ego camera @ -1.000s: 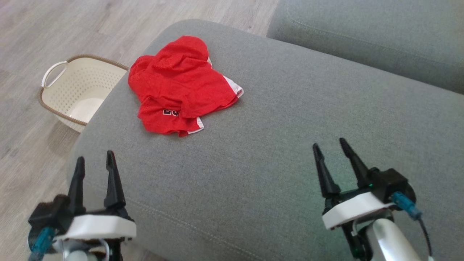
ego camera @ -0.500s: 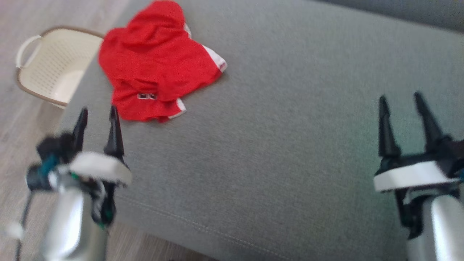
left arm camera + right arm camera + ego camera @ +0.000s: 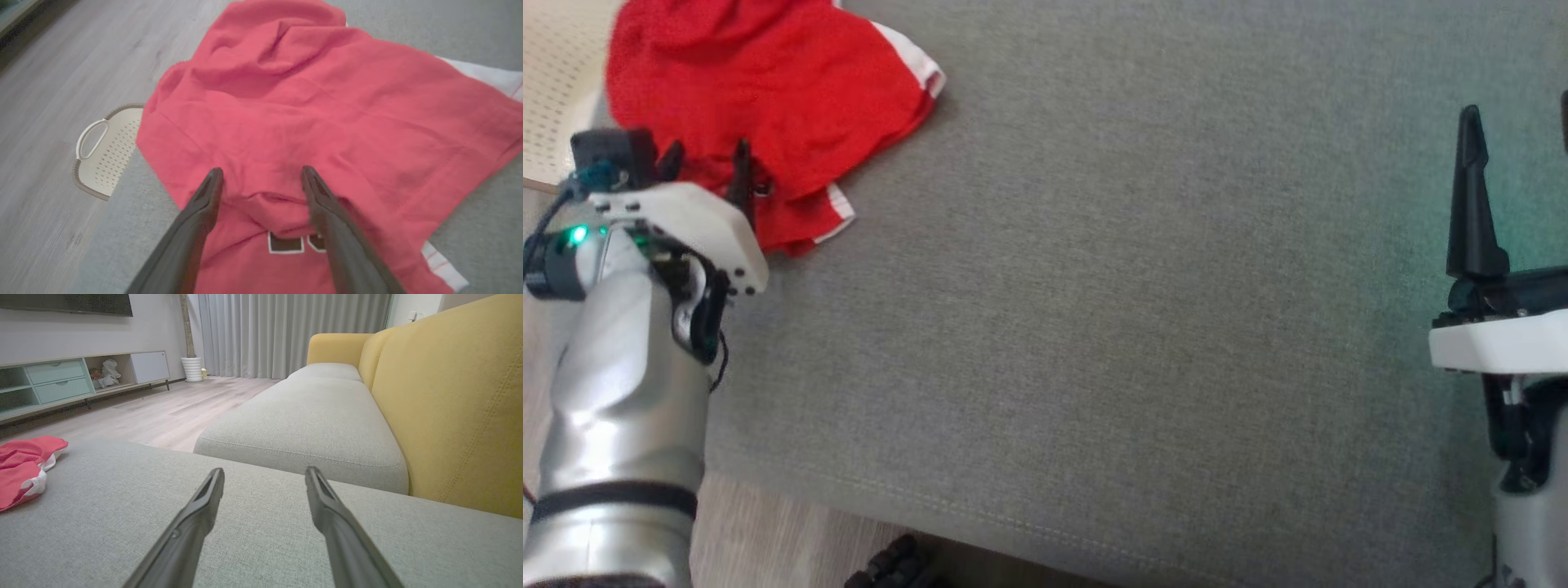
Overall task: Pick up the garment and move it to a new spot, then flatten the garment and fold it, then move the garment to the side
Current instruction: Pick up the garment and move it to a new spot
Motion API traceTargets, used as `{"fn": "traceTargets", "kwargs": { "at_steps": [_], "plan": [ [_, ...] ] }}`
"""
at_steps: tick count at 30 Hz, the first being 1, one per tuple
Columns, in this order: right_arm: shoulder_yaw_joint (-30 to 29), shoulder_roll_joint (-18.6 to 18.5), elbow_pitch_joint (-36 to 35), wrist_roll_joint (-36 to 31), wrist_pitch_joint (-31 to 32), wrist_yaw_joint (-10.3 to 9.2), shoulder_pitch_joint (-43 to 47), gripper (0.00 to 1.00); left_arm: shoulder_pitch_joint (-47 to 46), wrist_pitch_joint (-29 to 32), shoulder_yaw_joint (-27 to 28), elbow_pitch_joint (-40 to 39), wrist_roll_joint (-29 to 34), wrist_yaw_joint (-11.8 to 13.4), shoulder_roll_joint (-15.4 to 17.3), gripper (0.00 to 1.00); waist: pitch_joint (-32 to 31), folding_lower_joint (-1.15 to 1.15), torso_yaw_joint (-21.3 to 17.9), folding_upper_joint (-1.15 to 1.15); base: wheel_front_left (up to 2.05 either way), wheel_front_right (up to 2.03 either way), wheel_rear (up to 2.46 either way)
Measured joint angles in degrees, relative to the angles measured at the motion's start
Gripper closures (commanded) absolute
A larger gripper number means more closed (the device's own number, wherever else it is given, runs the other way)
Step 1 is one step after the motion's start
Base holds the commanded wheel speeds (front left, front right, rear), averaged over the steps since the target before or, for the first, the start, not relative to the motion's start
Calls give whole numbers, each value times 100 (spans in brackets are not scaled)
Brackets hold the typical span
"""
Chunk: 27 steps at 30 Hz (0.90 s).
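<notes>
Since the red garment (image 3: pixel 768 90) lies crumpled at the left corner of the sofa cushion (image 3: pixel 1135 327), no step looks done: lifting, moving, flattening, folding and setting aside are all left. The left pincer (image 3: pixel 261 170) hangs spread over its near hem, and the right pincer (image 3: pixel 264 470), also spread, is well apart. One garment, one basket (image 3: pixel 102 163), two pincers.
</notes>
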Motion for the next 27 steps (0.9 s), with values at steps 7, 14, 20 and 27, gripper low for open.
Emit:
{"fn": "traceTargets", "kwargs": {
  "at_steps": [7,14,20,27],
  "plan": [
    [3,-46,-91,1,32,0,-7,0,-664,87,-118,876,9,-4,-10,5,286,-1,-121,0,0,0,0],
    [4,-51,-18,1,12,0,-132,0,-920,-51,-164,1391,-96,-208,-20,100,194,-1,-181,0,0,0,0],
    [19,1,299,9,-169,0,-131,0,-901,-715,-192,1434,-146,-212,-15,100,-158,-2,-246,0,0,0,0],
    [27,162,765,77,-431,0,-88,0,-642,-1115,-291,950,-264,-256,-41,100,-776,-2,-362,0,0,0,0]
  ]
}}
